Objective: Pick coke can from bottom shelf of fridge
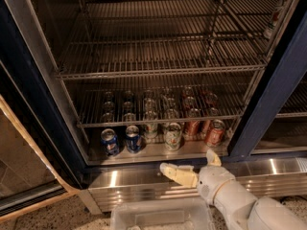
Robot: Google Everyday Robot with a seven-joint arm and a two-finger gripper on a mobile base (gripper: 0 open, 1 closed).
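Several red coke cans stand at the right of the bottom shelf (148, 152) of the fridge (266, 99), the nearest coke can (215, 132) at the front right, and a second one (192, 127) just left of it. My gripper (190, 164) is open and empty. It hangs below the shelf's front edge, in front of the steel base panel (120, 180). One pale finger (175, 173) points left and the other (213, 157) points up, just under the nearest coke can.
Two blue cans (110, 142) (133, 138) and a white-and-green can (172, 136) stand to the left on the same shelf. A wire rack (158, 110) hangs low over the cans. A clear plastic bin (160, 216) sits on the floor below the gripper. The dark blue door frame stands at the right.
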